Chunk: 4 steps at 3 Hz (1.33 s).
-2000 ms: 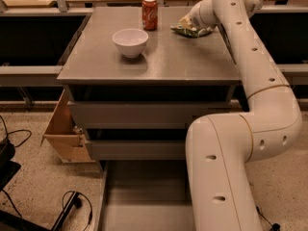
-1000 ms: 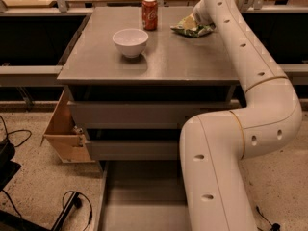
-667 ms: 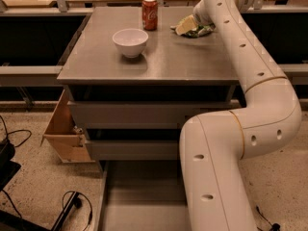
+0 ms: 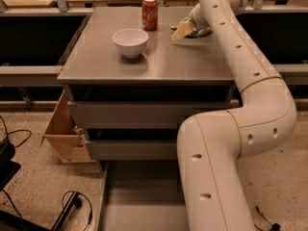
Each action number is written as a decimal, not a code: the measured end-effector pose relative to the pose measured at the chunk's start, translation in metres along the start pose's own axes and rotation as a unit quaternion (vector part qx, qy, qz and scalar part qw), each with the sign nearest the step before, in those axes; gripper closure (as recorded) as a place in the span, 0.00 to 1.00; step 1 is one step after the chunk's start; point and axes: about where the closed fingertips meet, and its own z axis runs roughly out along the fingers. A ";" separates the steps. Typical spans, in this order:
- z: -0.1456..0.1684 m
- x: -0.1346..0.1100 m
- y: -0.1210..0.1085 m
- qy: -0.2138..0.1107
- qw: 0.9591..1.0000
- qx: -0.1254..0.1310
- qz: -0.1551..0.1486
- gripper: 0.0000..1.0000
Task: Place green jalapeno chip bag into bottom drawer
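My gripper (image 4: 185,31) is at the bag (image 4: 206,32), which I read as shiny crinkled foil. Left of it: glossy metal can (image 4: 149,13), smooth glazed bowl (image 4: 130,41). Tabletop (image 4: 168,61) is dull brushed metal, drawer (image 4: 144,196) matt grey metal, box (image 4: 65,129) bare wood, arm (image 4: 255,105) smooth plastic.

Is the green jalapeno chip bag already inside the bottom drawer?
No, the green jalapeno chip bag lies on the cabinet top, at the gripper.

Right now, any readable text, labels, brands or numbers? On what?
red can: white marking, too blurred to read.
green jalapeno chip bag: print unreadable, partly hidden by the gripper, far right of the tabletop.
white bowl: no text.
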 end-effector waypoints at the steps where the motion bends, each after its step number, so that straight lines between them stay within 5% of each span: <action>1: 0.002 0.001 0.003 0.001 1.000 -0.004 0.000 0.19; 4: 0.002 0.001 0.003 0.001 1.000 -0.004 0.000 0.89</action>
